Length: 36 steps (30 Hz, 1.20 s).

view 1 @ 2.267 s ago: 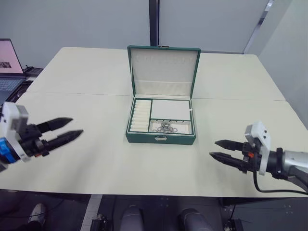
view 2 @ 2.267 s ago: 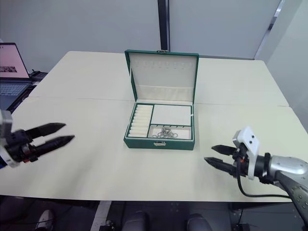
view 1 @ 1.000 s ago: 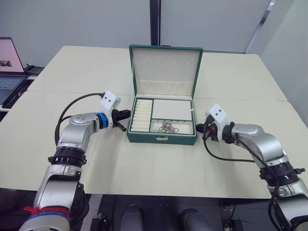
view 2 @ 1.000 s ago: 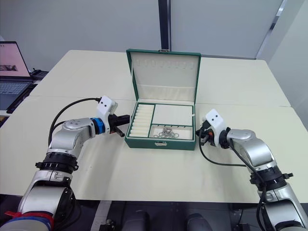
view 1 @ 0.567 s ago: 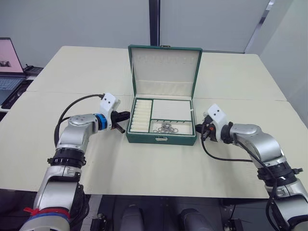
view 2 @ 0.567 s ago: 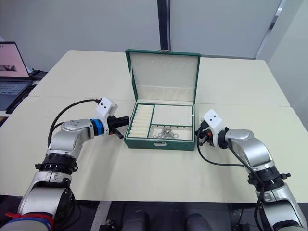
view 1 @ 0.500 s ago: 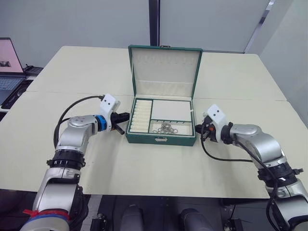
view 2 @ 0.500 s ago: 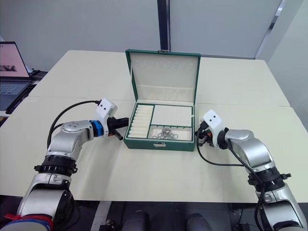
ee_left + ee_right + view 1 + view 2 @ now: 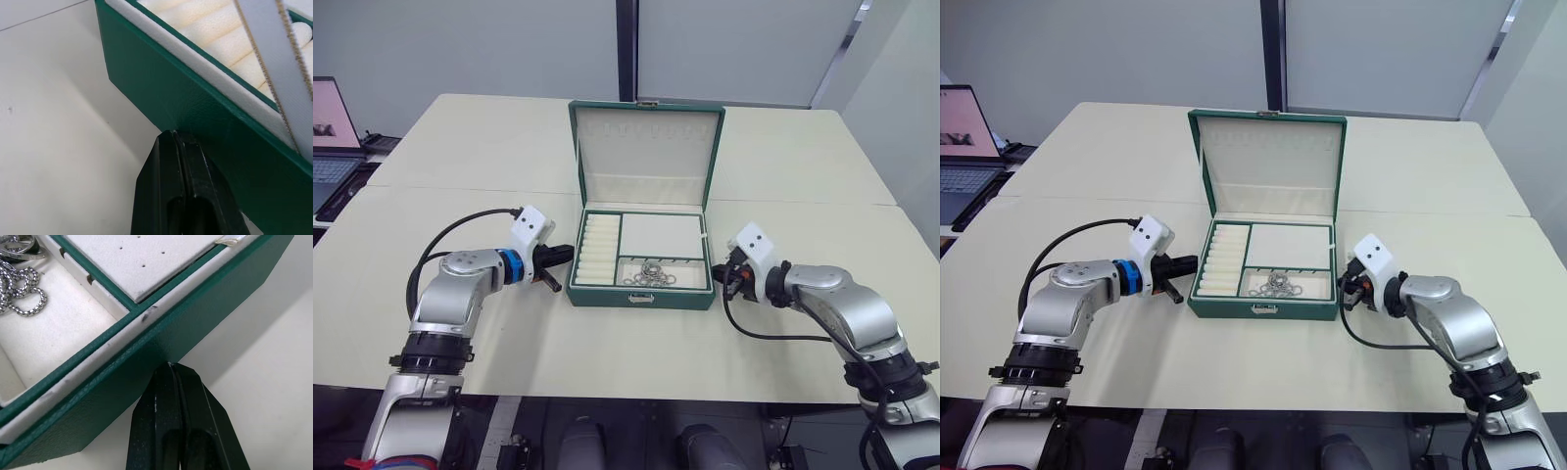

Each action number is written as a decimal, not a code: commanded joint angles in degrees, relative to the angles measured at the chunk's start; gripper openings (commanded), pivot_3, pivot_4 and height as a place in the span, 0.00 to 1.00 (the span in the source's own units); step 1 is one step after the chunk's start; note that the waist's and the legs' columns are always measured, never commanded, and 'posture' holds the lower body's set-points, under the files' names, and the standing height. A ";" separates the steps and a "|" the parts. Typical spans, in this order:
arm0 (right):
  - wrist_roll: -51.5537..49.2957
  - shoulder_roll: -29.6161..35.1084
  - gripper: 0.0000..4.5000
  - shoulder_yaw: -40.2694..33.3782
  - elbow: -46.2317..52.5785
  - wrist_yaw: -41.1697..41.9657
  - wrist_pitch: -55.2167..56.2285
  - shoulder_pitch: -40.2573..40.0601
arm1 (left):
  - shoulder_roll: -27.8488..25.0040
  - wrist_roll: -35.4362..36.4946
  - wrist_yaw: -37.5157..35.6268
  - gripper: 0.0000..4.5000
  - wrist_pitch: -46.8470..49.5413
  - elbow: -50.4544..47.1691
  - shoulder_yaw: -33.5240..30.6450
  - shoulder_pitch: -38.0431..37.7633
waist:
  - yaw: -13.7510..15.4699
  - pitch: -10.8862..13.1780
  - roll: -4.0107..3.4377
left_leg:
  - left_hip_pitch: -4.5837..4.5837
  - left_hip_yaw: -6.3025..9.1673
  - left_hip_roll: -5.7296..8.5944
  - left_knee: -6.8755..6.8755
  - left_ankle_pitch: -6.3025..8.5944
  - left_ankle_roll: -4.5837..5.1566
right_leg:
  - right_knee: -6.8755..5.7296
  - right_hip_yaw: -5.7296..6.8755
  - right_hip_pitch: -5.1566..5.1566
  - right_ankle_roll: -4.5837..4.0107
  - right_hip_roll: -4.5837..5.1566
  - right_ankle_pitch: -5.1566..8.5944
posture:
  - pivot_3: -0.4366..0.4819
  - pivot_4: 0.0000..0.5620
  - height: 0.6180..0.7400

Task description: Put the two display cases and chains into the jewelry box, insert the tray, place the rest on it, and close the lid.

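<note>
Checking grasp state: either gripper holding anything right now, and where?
Nothing held. Left gripper is shut, tips at the left side wall of the box; right gripper is shut, tips at its right wall.

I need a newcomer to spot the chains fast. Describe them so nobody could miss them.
Find the open dark green jewelry box on the cream table. In its tray, look at the front compartment behind the clasp. The chains are the tangled silver links there, the only metal on the cream lining.
</note>
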<state>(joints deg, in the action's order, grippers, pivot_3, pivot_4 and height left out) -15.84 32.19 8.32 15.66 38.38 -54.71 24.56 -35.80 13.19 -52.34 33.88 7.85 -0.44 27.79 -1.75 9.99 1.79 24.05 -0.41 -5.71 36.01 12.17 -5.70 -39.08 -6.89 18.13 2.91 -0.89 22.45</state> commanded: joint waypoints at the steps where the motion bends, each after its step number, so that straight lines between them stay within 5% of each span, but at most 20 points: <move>1: -3.46 -2.02 0.01 0.90 6.18 1.31 0.17 0.13 | 1.38 4.15 -3.45 0.00 2.02 -7.37 2.22 -0.70 | 0.06 0.00 0.00 | 0.00 0.00 0.00 0.00 0.00 0.00 | 0.00 0.00 0.00 0.00 0.00 0.00 | 0.48 0.27 1.00; 12: -2.95 -1.20 0.01 0.33 6.91 1.77 -0.62 -0.64 | 0.35 3.29 -2.64 0.00 3.04 -8.07 0.18 -0.79 | 0.03 0.00 0.00 | 0.00 0.01 0.00 0.00 0.00 0.00 | 0.00 0.00 0.01 0.00 -0.01 0.00 | 0.48 0.27 1.00; 21: -3.01 3.53 0.01 -3.03 5.82 3.06 0.58 -1.87 | -3.57 7.81 -2.98 0.00 2.37 -10.52 -8.85 -3.97 | 0.06 0.01 0.01 | 0.04 0.01 0.00 -0.01 0.00 0.00 | 0.03 0.00 0.03 0.00 0.00 0.00 | 0.48 0.27 1.00; 28: -2.82 7.40 0.01 -5.76 2.64 3.70 2.89 -0.12 | -12.60 16.26 -9.28 0.00 6.35 -16.21 -16.31 -7.79 | -0.03 0.02 0.00 | 0.00 0.01 0.00 -0.03 0.01 0.02 | 0.02 0.00 0.02 0.00 0.00 0.00 | 0.48 0.27 1.00; 36: -0.54 9.88 0.01 -6.08 -11.99 5.83 8.48 14.78 | -27.30 35.23 -22.16 0.00 20.42 -21.57 -31.31 -12.67 | -0.26 0.16 -0.16 | -0.08 -0.02 -0.01 -0.07 0.10 0.17 | 0.01 -0.03 0.08 0.00 0.00 0.01 | 0.48 0.27 1.00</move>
<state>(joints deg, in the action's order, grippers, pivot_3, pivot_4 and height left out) -17.00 41.57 3.19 6.13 43.59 -48.61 36.51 -61.77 45.53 -72.45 53.22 -12.15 -28.82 15.37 -2.01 10.16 1.62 23.95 -0.44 -5.71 35.93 12.27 -5.52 -39.07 -6.92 18.20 2.91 -0.89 22.46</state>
